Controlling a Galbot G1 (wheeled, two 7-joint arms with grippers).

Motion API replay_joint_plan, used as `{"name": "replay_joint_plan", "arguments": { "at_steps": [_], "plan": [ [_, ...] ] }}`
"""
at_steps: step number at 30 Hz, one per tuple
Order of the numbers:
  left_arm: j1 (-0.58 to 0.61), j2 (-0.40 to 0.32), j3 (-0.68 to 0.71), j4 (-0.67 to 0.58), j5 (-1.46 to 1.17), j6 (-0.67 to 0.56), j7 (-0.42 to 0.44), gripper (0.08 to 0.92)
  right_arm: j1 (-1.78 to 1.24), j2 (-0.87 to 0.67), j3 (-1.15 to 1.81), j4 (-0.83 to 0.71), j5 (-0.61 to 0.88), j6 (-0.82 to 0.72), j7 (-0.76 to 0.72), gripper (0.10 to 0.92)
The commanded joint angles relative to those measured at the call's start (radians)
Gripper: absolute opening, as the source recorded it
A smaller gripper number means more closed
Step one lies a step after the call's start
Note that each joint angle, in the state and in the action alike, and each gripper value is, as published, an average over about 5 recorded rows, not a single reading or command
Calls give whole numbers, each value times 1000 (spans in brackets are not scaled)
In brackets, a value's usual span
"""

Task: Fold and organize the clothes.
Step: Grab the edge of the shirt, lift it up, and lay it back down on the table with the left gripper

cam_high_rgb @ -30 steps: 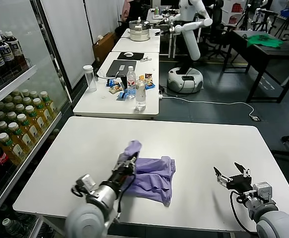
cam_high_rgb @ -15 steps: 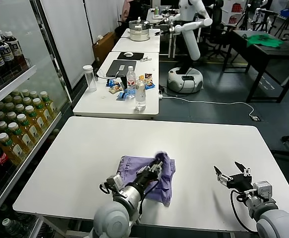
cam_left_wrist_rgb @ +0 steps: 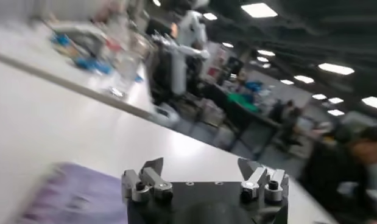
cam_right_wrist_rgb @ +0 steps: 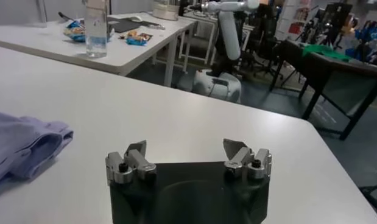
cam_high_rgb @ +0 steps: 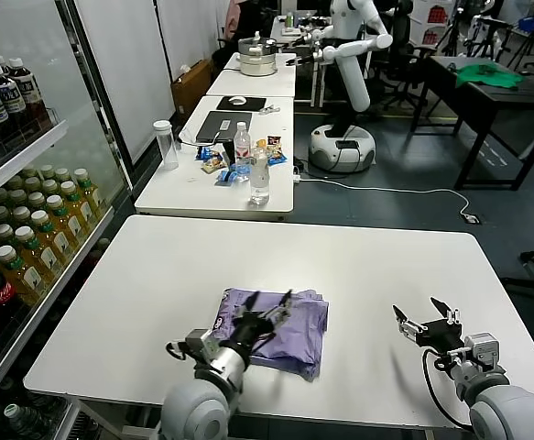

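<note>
The clothes (cam_high_rgb: 294,328) are a lavender-purple T-shirt lying as a folded, roughly square bundle on the white table (cam_high_rgb: 358,266), near its front edge. My left gripper (cam_high_rgb: 265,310) hovers over the bundle's near-left part, open, with nothing between its fingers. In the left wrist view the gripper (cam_left_wrist_rgb: 200,165) points past the purple fabric (cam_left_wrist_rgb: 72,195) across bare table. My right gripper (cam_high_rgb: 422,318) rests open over the table's front right, well apart from the shirt. In the right wrist view the gripper (cam_right_wrist_rgb: 183,149) holds nothing, and the shirt's folded edge (cam_right_wrist_rgb: 21,146) lies off to one side.
A shelf of drink bottles (cam_high_rgb: 28,238) stands along the left. Beyond the work table is a second white table (cam_high_rgb: 221,174) with a water bottle (cam_high_rgb: 260,176), snacks and a laptop. A black table with a green cloth (cam_high_rgb: 488,75) stands at the back right.
My left gripper carried a flap of the shirt over to the right, opened and let it go, then drew back. The shirt now lies flat and folded. The right arm has stayed put.
</note>
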Motion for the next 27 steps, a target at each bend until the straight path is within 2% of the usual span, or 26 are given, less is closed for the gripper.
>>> {"name": "replay_joint_plan", "arguments": {
  "at_steps": [1, 10, 19, 22, 27],
  "plan": [
    [38, 58, -58, 168, 446, -31, -93, 819, 3, 2, 0, -5, -3, 3, -2, 823],
    [-10, 24, -32, 244, 356, 67, -107, 823, -10, 6, 4, 1, -11, 9, -6, 823],
    [-4, 36, -33, 167, 148, 143, -112, 814, -15, -5, 14, 9, -10, 11, -8, 823],
    [-4, 36, -37, 149, 65, 143, -108, 756, -13, -6, 12, 8, -10, 10, -7, 823],
    [-6, 35, -53, 142, -85, 132, -94, 611, -10, -10, 12, 9, -10, 10, -6, 823]
  ]
}}
